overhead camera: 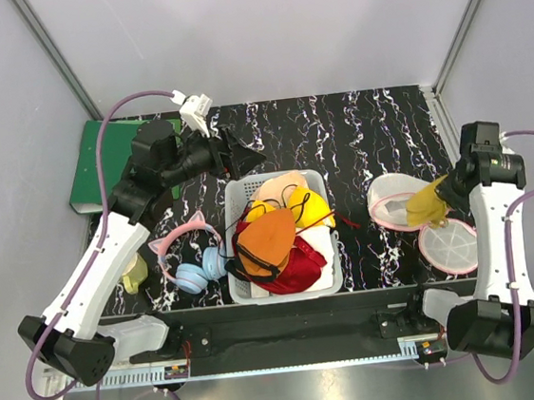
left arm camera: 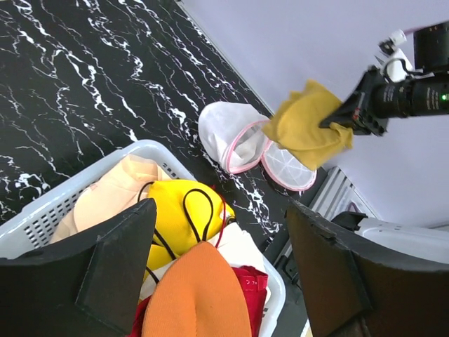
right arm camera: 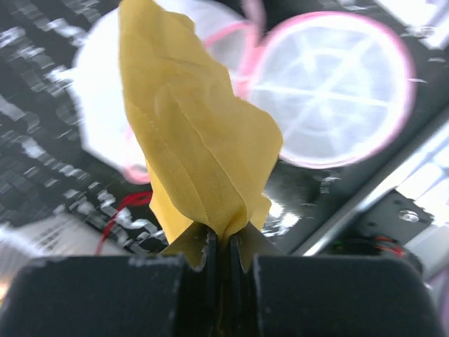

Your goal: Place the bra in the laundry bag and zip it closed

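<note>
**A:** R side first. Jaws?

**B:** The right gripper point(right arm camera: 223, 246) is pressed together, pinching the bra point(right arm camera: 196, 140) by a bunched fold. The rest of the yellow fabric sticks out past the fingertips, crumpled, cups not distinguishable.

**A:** Where, w/ respect to the basket point(overhead camera: 233, 199)?

**B:** Well right of it. The bra hangs under the gripper, over the spot where the laundry bag point(overhead camera: 391, 201) meets its round flap point(overhead camera: 449, 246). Can't tell if the fabric touches the mesh.

**A:** Bag itself?

**B:** Also right of the basket and apart from it, unzipped. The dome lies on its side w/ the pink-rimmed mouth facing the table's front edge. The flap lies flat on the table on the side away from the basket, nearer the table's front edge.

**A:** L side?

**B:** The left gripper point(left arm camera: 221, 207) is spread wide w/ nothing between the fingers. It hovers over the basket's far left corner, above the clothes. The orange bra point(left arm camera: 196, 295) and the yellow bra w/ black straps point(left arm camera: 179, 210) lie below it.

**A:** Room to move?

**B:** There's a bare marble strip between basket and bag, w/ only a thin red strap point(overhead camera: 345, 218) trailing off the basket's right side. Beyond the bag it's tight: the side wall and front rail are close to the flap. The table beyond the basket and bag is open.
</note>
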`<action>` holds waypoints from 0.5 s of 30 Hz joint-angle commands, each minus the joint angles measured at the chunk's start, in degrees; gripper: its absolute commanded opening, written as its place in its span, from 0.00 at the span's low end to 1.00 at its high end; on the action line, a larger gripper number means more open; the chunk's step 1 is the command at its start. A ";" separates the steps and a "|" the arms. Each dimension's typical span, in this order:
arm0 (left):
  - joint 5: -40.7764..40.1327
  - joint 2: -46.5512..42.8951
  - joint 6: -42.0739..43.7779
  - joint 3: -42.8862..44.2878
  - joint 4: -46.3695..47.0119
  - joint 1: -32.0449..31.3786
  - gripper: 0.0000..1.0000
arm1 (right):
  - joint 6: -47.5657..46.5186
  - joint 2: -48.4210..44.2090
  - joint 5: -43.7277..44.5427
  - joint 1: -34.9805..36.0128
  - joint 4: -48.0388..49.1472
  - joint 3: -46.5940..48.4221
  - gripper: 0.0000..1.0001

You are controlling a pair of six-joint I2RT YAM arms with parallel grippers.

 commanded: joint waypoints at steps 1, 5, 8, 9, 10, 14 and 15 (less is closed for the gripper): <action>1.10 -0.44 -0.34 -0.68 3.04 1.27 0.77 | 1.12 -0.27 9.10 -1.07 -3.61 -3.84 0.00; 2.42 0.53 -1.05 -0.95 3.66 1.53 0.76 | 2.27 4.02 6.81 -1.07 2.34 -6.31 0.00; 2.42 0.44 -1.22 -1.21 3.66 1.79 0.75 | 3.32 8.41 3.92 -1.08 6.56 -6.40 0.00; 2.33 0.53 -1.14 -1.65 3.66 1.88 0.75 | 3.33 9.57 2.52 -0.99 8.24 -6.75 0.00; 2.25 0.35 -0.96 -1.91 3.40 1.97 0.75 | 3.33 10.97 1.98 -0.99 9.91 -6.75 0.00; 0.85 -0.26 -0.08 -2.53 2.08 2.85 0.75 | 0.88 19.22 -1.71 -0.81 19.73 -6.14 0.00; 0.32 -0.26 0.27 -2.53 1.38 2.94 0.75 | -0.18 20.46 -3.63 -0.64 22.12 -5.61 0.00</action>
